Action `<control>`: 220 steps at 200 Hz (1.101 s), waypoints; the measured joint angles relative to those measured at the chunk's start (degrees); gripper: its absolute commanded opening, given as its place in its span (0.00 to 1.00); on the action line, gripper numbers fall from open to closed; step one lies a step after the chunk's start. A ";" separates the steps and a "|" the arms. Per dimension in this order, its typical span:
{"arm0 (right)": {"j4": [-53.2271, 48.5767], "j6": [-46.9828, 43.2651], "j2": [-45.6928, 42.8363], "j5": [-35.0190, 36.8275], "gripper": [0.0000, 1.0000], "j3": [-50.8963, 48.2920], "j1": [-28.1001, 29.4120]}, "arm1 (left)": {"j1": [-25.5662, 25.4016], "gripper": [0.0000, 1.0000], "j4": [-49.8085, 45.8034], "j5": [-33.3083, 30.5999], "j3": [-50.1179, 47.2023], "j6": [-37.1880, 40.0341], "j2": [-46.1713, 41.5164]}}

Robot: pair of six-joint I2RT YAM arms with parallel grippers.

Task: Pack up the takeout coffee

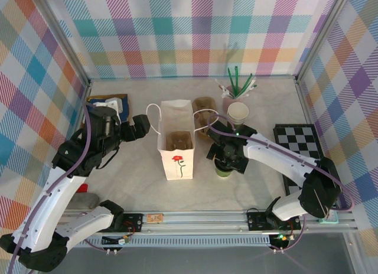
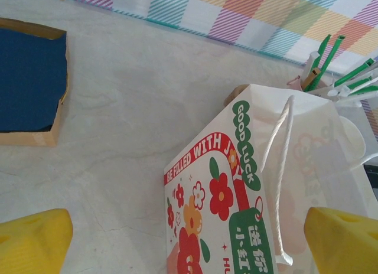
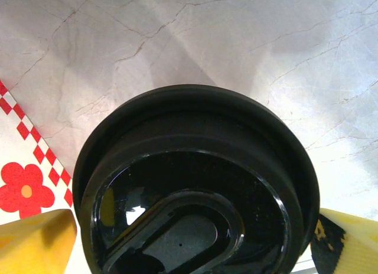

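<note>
Bench: pale marbled top, plaid walls on three sides.
Blue tray: far left corner of the bench, flat.
Left gripper: open wide, yellow pads well apart, nothing gripped; left of the white paper bag, facing its printed side.
White paper bag: upright at mid-bench, mouth open, rope handles loose, brown cup carrier inside.
Second brown carrier: just behind the white paper bag, toward the far edge.
Takeout coffee: standing on the bench just right of the white paper bag, outside it; green cup, black lid on.
Right gripper: directly above the takeout coffee, open, one yellow finger on each side of the black lid; contact with it not clear.
Stack of lidless cups: behind the takeout coffee, toward the far edge.
Green straws: upright near the far edge, behind the stack.
Checkerboard: flat along the right edge of the bench.
</note>
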 measured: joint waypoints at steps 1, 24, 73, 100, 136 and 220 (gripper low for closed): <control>0.00 0.00 0.00 0.00 0.99 -0.04 0.00 | 0.00 1.00 0.00 0.00 0.00 0.00 0.00; 0.39 0.07 0.11 -0.02 0.99 -0.90 0.00 | 0.02 1.00 0.00 0.00 -0.02 0.02 0.00; 2.27 0.15 1.57 -0.28 0.99 -1.97 0.00 | 0.07 1.00 0.02 0.46 -0.35 0.02 0.02; 3.43 -0.11 3.08 -0.96 0.99 -2.05 -0.02 | 0.07 1.00 0.02 0.61 -0.42 0.02 0.00; 4.37 -0.35 4.50 -1.68 0.99 -2.16 -0.09 | 0.15 1.00 0.00 0.63 -1.05 0.09 -0.02; 5.09 -0.52 4.50 -3.06 1.00 -2.71 -1.64 | 0.39 0.94 0.02 1.07 -1.20 0.22 -0.02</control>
